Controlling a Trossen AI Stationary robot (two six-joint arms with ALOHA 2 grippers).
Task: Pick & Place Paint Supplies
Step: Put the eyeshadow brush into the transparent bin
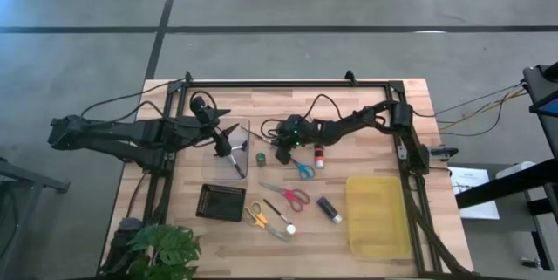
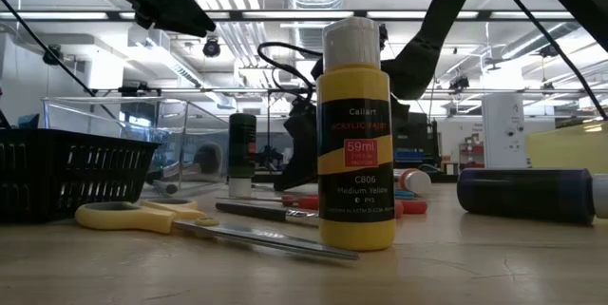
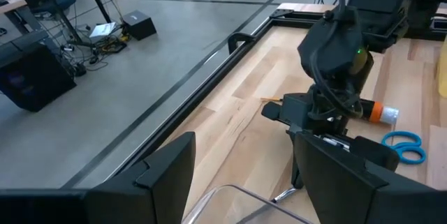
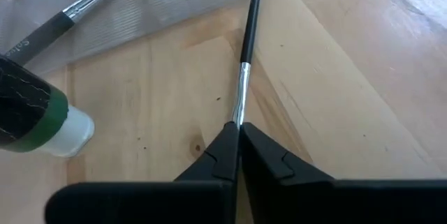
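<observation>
My right gripper point(image 4: 237, 137) is low over the table's middle point(image 1: 283, 149), shut on a thin black-handled brush point(image 4: 250, 21). The brush reaches from it toward a clear tray point(image 1: 228, 151), where another brush point(image 4: 66, 16) lies. A green pot point(image 1: 261, 159) lies next to the gripper, a red pot point(image 1: 319, 155) on its other side. My left gripper point(image 3: 241, 161) hangs open over the clear tray point(image 1: 225, 134), touching nothing. Blue point(image 1: 304, 171), red point(image 1: 293, 197) and yellow scissors point(image 1: 255, 216) lie flat nearer the front edge. My right gripper pinches the brush between its two fingertips at the silver ferrule point(image 4: 241, 102). The fingers slant down from the table's right side and lie along the brush. The black handle point(image 4: 251, 8) points ahead, close over the wood; whether it rests there I cannot tell.
A black mesh basket point(image 1: 220, 201) sits front left and a yellow bin point(image 1: 377, 216) front right. A dark pot point(image 1: 329, 209) lies between them, and a yellow paint bottle point(image 2: 356, 134) stands near the front edge. A metal frame point(image 1: 288, 83) borders the table, with a plant point(image 1: 166, 249) at the front-left corner.
</observation>
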